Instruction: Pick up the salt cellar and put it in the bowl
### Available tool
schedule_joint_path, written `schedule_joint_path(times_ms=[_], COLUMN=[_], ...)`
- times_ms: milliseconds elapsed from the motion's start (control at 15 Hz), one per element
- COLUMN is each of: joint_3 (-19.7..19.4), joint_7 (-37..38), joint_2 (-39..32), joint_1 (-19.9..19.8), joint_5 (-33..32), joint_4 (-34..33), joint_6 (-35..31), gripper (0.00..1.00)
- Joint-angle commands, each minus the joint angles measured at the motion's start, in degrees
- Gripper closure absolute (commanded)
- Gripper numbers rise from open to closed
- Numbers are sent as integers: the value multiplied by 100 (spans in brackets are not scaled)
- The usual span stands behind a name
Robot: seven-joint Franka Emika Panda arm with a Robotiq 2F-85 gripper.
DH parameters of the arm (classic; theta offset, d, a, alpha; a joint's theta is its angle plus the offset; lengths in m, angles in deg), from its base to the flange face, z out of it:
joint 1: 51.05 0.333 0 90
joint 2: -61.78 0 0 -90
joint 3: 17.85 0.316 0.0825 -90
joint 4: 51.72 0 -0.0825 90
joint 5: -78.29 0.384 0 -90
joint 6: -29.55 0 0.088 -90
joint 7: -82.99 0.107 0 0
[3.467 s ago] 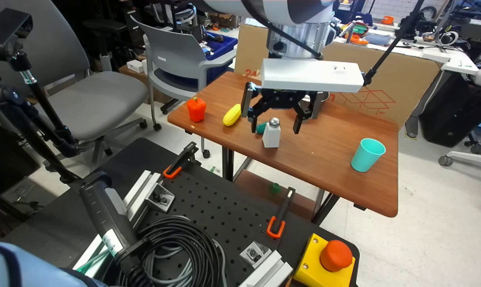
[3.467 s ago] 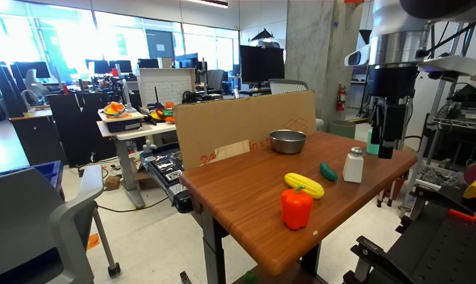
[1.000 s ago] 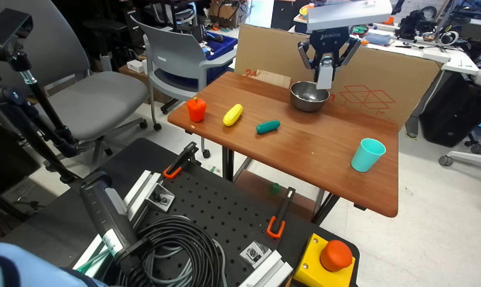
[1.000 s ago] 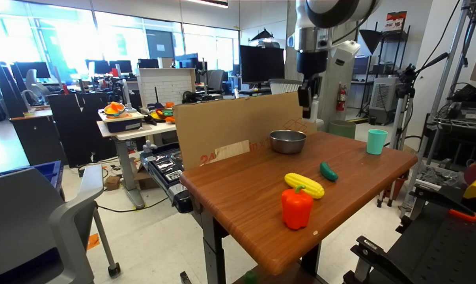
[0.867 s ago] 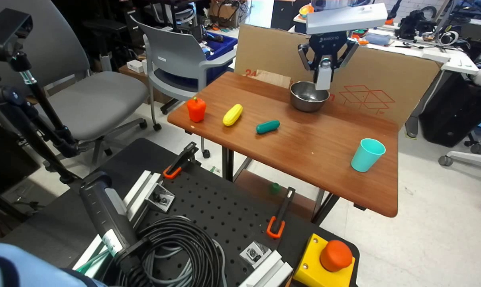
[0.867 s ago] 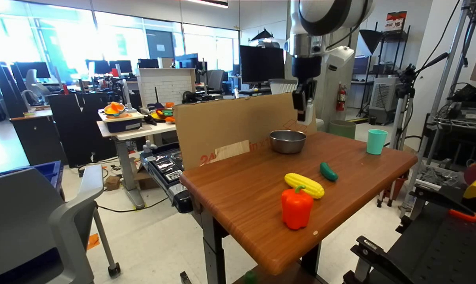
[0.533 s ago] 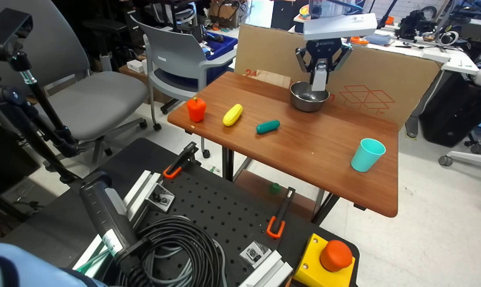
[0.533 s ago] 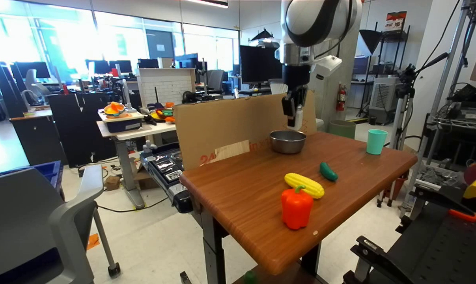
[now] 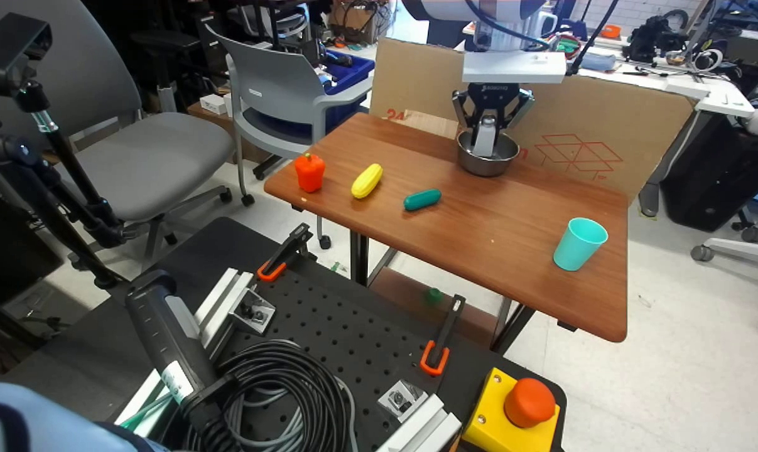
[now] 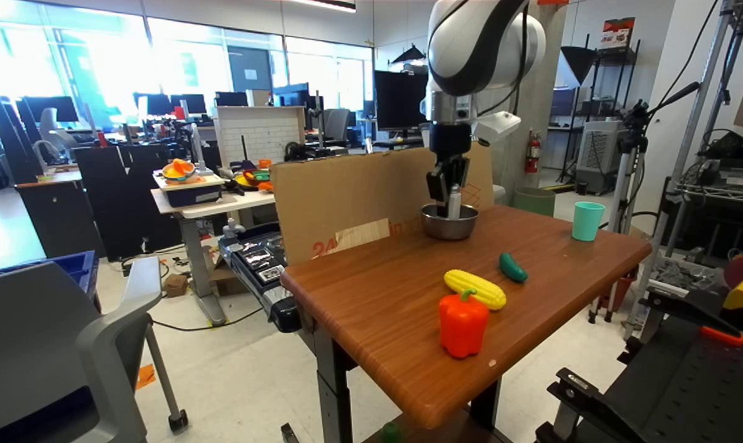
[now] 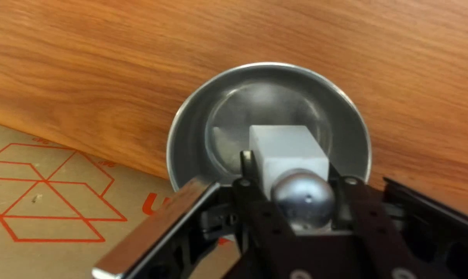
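Arm shell [image 10: 469, 37]: glossy white, rounded, crossed by broad black bands
Cable [image 9: 503, 28]: dark, thin, sagging in a curve
Wrist collar [image 10: 443, 109]: bare silvery metal, cylindrical
Housing [image 9: 514, 67]: flat white bar with squared-off ends
Gripper [image 9: 486, 135]: black, angular links, small pale lettering across the front
Screw heads [image 11: 351, 181]: round, pale grey against the black

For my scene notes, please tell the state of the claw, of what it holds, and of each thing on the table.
bowl: right way up
salt cellar: held nearly upright, cap on, lower end inside the bowl; bottom contact unclear
claw: shut on the salt cellar
cup: upright
red pepper: standing, stem up
yellow corn: lying down
teal piece: lying down
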Motion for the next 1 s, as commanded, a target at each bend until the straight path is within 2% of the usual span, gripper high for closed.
schedule_joint_path(times_ms=[0,333,400,533,800,933], joint_3=[11,-73,-88,-85,-78,4], joint_7=[118,335,390,468,606,562], joint_2=[-192,-178,-173,-146,34,270], joint_1=[-43,-18,-3,14,94,81], joint_5=[141,142,134,140,110,201], joint_4=[-300,-464,-517,-615,-751,-731], joint_6=[435,875,972,1120,1359,1576], gripper=[88,88,38,30,1,0])
